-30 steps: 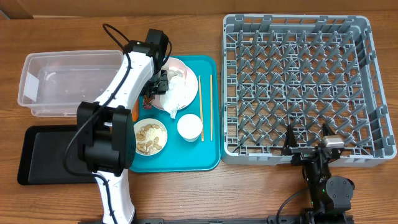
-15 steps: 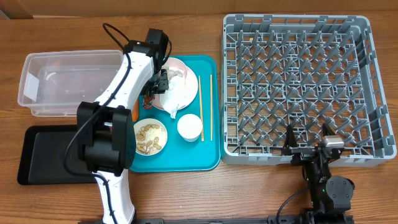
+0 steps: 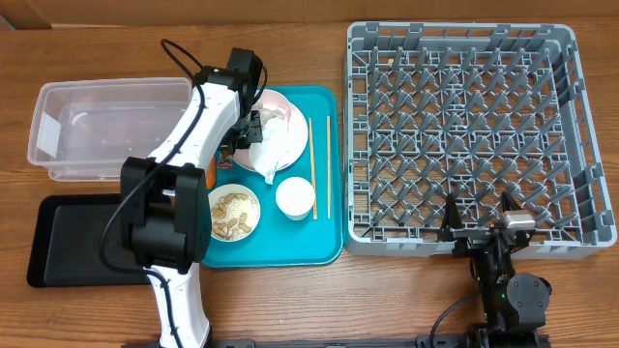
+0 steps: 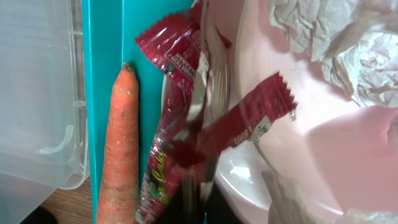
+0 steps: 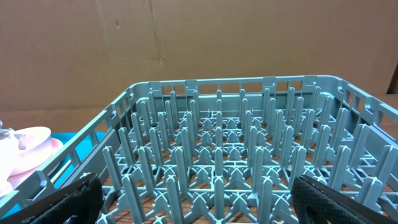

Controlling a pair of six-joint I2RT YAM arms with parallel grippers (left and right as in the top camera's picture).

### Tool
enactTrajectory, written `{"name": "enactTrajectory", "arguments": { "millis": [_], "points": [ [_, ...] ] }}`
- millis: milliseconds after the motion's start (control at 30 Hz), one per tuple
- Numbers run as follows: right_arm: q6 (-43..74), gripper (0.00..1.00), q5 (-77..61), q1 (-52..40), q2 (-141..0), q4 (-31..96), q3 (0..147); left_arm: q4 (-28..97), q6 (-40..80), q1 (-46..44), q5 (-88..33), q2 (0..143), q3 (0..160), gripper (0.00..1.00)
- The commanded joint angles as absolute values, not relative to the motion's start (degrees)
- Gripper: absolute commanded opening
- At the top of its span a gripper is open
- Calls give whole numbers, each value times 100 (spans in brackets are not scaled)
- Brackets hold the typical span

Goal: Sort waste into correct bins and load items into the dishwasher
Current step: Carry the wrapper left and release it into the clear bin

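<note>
The red snack wrapper (image 4: 249,115) is pinched by the left gripper (image 4: 193,202) beside the carrot (image 4: 121,143). The right gripper (image 5: 199,202) is held spread wide.

chopsticks (image 3: 327,164): 2
cup (image 3: 295,198): 1
pink plate (image 4: 348,149): 1
carrot (image 4: 118,149): 1
red wrapper (image 4: 180,56): 1
clear tub (image 3: 58,145): 1
black tray (image 3: 58,251): 1
dish rack (image 3: 459,32): 1

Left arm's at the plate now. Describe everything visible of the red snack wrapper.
The red snack wrapper is glossy dark red film with a silver inside, zigzag-cut ends and small print. It is torn open and twisted, one strip lying on the teal tray beside the carrot, another draped over the pink plate's rim. The left gripper sits at its middle, jaws apparently shut on it, though that spot is blurred.
</note>
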State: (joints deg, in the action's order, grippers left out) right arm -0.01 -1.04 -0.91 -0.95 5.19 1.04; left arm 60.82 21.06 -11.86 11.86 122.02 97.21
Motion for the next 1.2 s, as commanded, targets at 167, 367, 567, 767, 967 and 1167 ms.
{"name": "enactTrajectory", "arguments": {
  "millis": [167, 367, 567, 767, 967, 1167],
  "points": [
    [-25, 100, -56, -132, -89, 484, 47, 6473, 2145, -1149, 1656, 12178, 9898, 4],
    [-25, 100, -56, -132, -89, 482, 47, 7247, 2143, -1149, 2008, 12073, 10862, 4],
    [-25, 100, -56, -132, -89, 484, 47, 7756, 2145, -1149, 1988, 11998, 11981, 4],
    [-25, 100, -56, -132, -89, 484, 47, 7920, 2200, -998, 1990, 11985, 12742, 4],
    [-25, 100, -56, -132, -89, 484, 47, 7876, 2578, -390, 1986, 11987, 12790, 4],
    [-25, 100, -56, -132, -89, 484, 47, 7865, 2880, 648, 1863, 11990, 12717, 4]
  ]
}}
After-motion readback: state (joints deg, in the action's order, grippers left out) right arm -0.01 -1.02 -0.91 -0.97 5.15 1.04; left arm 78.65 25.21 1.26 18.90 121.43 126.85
